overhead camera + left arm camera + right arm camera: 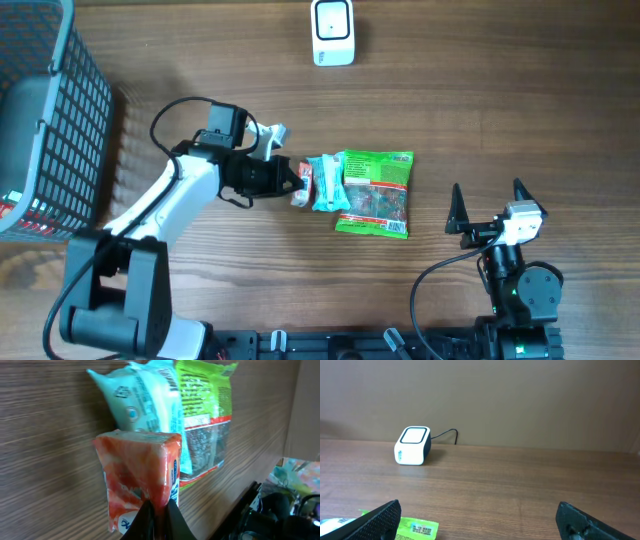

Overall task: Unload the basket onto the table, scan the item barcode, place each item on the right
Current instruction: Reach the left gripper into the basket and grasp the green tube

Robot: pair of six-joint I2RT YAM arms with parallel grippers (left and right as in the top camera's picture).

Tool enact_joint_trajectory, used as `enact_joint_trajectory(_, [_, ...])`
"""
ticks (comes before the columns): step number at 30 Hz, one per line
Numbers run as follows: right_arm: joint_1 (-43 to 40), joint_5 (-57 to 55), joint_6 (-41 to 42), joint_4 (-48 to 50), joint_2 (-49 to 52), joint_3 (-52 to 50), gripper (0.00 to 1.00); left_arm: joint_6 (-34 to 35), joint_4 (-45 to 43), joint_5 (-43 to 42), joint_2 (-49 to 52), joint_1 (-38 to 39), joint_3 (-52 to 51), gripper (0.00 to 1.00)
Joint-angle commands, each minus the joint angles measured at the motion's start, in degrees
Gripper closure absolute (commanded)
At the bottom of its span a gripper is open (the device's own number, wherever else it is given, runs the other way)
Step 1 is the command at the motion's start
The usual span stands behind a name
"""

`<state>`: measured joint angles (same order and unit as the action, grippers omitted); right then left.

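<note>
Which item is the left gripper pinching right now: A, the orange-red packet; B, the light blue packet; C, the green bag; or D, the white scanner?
A: in the left wrist view the left gripper is shut on the orange-red packet at its edge, with the light blue packet and green bag lying beyond.

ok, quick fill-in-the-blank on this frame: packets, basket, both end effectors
1. The left end effector is ____ on the orange-and-white plastic packet.
2. The right end effector stands ____, holding nothing.
3. The light blue plastic packet lies ____ the orange-and-white packet and the green plastic packet.
4. The grey mesh basket sits on the robot's ____ side.

Missing words: shut; open; between; left.
</note>
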<state>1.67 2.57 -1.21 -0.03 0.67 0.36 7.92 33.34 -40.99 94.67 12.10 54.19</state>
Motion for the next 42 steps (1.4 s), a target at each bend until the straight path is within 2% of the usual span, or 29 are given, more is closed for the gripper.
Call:
enact_joint_trajectory(1, [-0.15, 0.48, -0.26, 0.13, -0.39, -0.07, 0.00, -1.46, -0.74, -1.99, 2.16, -1.53, -0.98, 0.96])
enact_joint_trajectory(11, [-0.15, 0.48, -0.26, 0.13, -0.39, -0.07, 0.00, 0.46, -4.20, 3.10, 5.95, -1.51, -1.38, 0.95])
enact_joint_trajectory(12, [-0.15, 0.48, -0.28, 0.13, -0.39, -0.07, 0.00, 0.46, -4.02, 4.07, 5.95, -1.51, -1.38, 0.89])
enact_joint_trajectory(14, [-0.15, 0.50, -0.28, 0.13, -0.39, -0.07, 0.00, 0.46, -3.85, 4.90, 5.95, -1.53, -1.38, 0.61])
enact_joint_trajectory(15, [-0.15, 0.48, -0.26, 0.13, -0.39, -0.07, 0.00, 0.46, -3.85, 4.87, 5.95, -1.53, -1.36, 0.53])
enact_joint_trajectory(17, [-0.15, 0.48, -0.26, 0.13, -0.39, -0.07, 0.00, 0.46, -3.85, 4.92, 5.84, -1.53, -1.33, 0.47])
enact_joint_trajectory(22, [-0.15, 0.48, -0.26, 0.13, -0.39, -0.07, 0.00, 0.46, -0.83, 7.50, 5.53, -1.53, 1.27, 0.41])
enact_joint_trajectory(26, [-0.15, 0.50, -0.26, 0.13, -0.39, -0.07, 0.00, 0.46, 4.48, 13.07, 1.57, -1.51, 6.03, 0.41])
enact_joint_trajectory(28, [-0.15, 0.48, -0.28, 0.13, -0.39, -0.07, 0.00, 0.48, 7.96, 17.05, -2.49, -1.53, 11.69, 0.42])
enact_joint_trajectory(31, [-0.15, 0.50, -0.26, 0.13, -0.24, -0.07, 0.00, 4.87, 14.21, 27.87, -6.12, -2.56, 23.74, 0.35])
enact_joint_trajectory(34, [-0.15, 0.48, -0.26, 0.13, -0.24, -0.07, 0.00, 12.11, 20.68, 38.69, -6.62, -8.28, 38.75, 0.31])
enact_joint_trajectory(37, [-0.15, 0.48, -0.26, 0.13, -0.24, -0.07, 0.00, 18.58, 22.47, 41.53, -6.67, -18.38, 47.34, 0.30])
enact_joint_trajectory(39, [-0.15, 0.48, -0.26, 0.13, -0.24, -0.07, 0.00, 22.45, 22.47, 42.73, -6.64, -29.75, 48.57, 0.28])
enact_joint_trajectory(42, [-0.15, 0.48, -0.26, 0.13, -0.24, -0.07, 0.00, 22.58, 22.91, 43.08, -5.62, -41.79, 48.54, 0.27])
